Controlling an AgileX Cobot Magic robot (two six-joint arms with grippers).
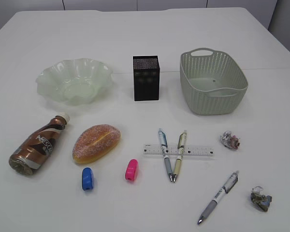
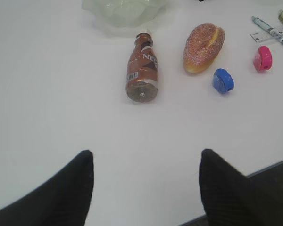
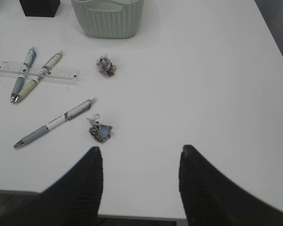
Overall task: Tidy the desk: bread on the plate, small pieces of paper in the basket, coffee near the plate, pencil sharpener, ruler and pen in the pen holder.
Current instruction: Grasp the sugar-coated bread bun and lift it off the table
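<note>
The bread (image 1: pixel 96 142) lies on the desk (image 1: pixel 145 38) beside the coffee (image 1: pixel 37 145), which lies on its side. Behind them stand the plate (image 1: pixel 74 79), the pen holder (image 1: pixel 146 78) and the basket (image 1: pixel 212 82). A blue pencil sharpener (image 1: pixel 87 179) and a pink one (image 1: pixel 131 170) lie in front of the bread. Two pens (image 1: pixel 170 154) cross the ruler (image 1: pixel 179 150); a third pen (image 1: pixel 218 196) lies further right. Two crumpled paper pieces (image 1: pixel 230 140) (image 1: pixel 260 198) lie at the right. My left gripper (image 2: pixel 146 157) and right gripper (image 3: pixel 140 153) hang open above the desk's near edge, neither showing in the exterior view.
The front edge of the desk (image 3: pixel 146 217) runs just under both grippers. The left wrist view shows a wide bare stretch of desk (image 2: pixel 47 84) left of the coffee (image 2: pixel 142 75). In the right wrist view, bare tabletop (image 3: pixel 217 84) lies right of the paper pieces (image 3: pixel 100 129).
</note>
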